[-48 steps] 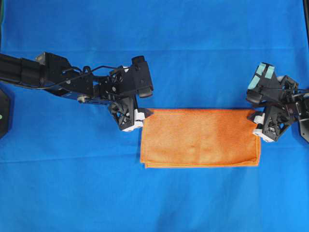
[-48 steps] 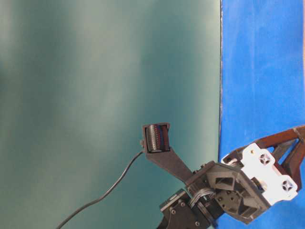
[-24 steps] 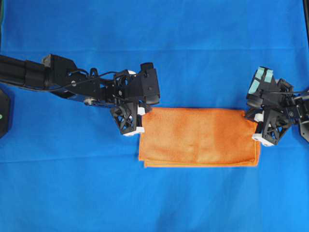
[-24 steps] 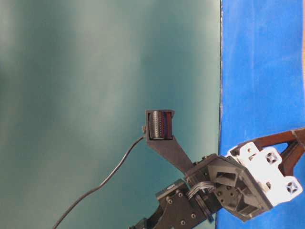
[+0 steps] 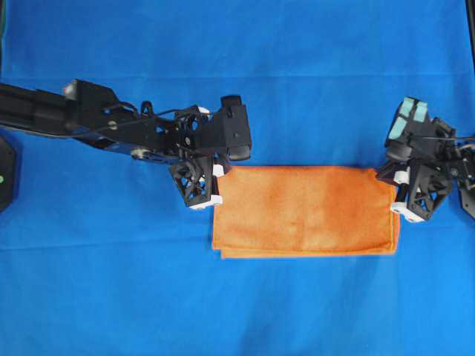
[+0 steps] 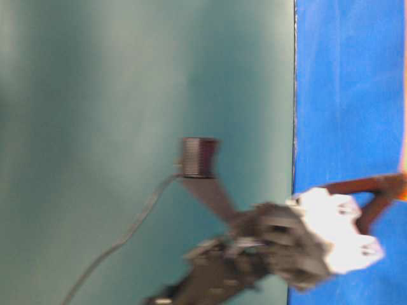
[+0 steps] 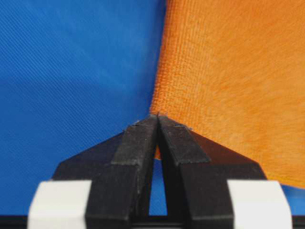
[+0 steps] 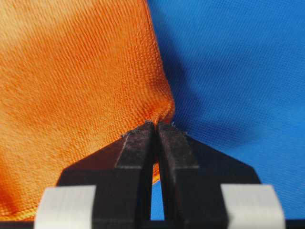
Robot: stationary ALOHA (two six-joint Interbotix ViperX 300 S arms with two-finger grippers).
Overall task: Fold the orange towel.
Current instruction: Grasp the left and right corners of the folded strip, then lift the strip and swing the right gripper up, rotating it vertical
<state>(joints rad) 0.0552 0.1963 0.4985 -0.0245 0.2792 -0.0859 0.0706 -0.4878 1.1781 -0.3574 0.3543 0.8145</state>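
Looking down from overhead, you see the orange towel [image 5: 306,211] lying as a wide, already doubled rectangle on the blue cloth [image 5: 237,67] that covers the desk, its layered edges showing along the lower side. Your left pincer [image 5: 217,170] sits at the towel's upper left corner, and your right pincer [image 5: 395,178] sits at the upper right corner, so the two arms face each other across the towel's long top edge.

Check the left wrist view: the black fingers [image 7: 138,143] are pressed together at their tips with the corner of the orange towel [image 7: 228,81] caught between them, the fabric rising away from the tips. The right wrist view shows the same at the other end: the fingers [image 8: 138,148] meet tightly on a puckered corner of the towel [image 8: 76,81], with the blue cloth [image 8: 228,71] beside it.

Your table-level view is badly blurred; you can only make out a dark arm with white pincer parts [image 6: 337,229] against the teal backdrop [image 6: 127,95], and which arm it is cannot be told.
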